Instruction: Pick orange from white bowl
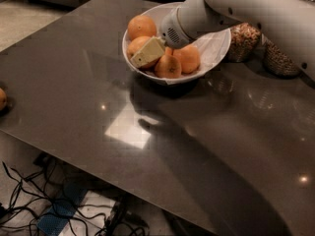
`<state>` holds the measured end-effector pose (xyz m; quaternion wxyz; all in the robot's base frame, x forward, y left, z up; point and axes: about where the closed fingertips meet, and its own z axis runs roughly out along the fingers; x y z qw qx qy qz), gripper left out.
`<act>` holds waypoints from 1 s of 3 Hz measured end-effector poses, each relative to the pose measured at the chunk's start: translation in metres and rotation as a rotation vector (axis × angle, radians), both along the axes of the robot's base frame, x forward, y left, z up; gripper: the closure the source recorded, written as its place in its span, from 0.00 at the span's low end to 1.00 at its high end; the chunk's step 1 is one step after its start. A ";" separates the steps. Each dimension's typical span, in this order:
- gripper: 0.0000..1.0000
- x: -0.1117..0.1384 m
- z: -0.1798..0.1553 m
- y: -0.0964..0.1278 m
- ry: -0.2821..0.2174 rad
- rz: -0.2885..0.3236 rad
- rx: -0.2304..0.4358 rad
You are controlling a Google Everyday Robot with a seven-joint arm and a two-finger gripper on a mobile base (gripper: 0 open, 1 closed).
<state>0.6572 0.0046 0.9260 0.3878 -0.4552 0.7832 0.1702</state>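
Dark table (74, 87) is occupied by white bowl (216, 53) of oranges (170, 67). Claw (147, 52) is positioned among them; its state cannot be told.

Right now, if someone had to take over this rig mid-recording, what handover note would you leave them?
The claw is down inside the white bowl, at the left orange; its grip cannot be made out.
The bowl stands on the far part of the table and holds at least four oranges. No orange is lifted.
Done: the reach into the bowl.
Left: secure one orange and lift it clear of the rim.
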 end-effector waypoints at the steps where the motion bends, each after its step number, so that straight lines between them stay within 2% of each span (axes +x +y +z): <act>1: 0.20 0.002 -0.006 0.003 0.016 0.003 0.000; 2: 0.30 0.003 -0.011 0.005 0.028 0.006 0.002; 3: 0.48 0.003 -0.017 0.009 0.049 0.014 0.009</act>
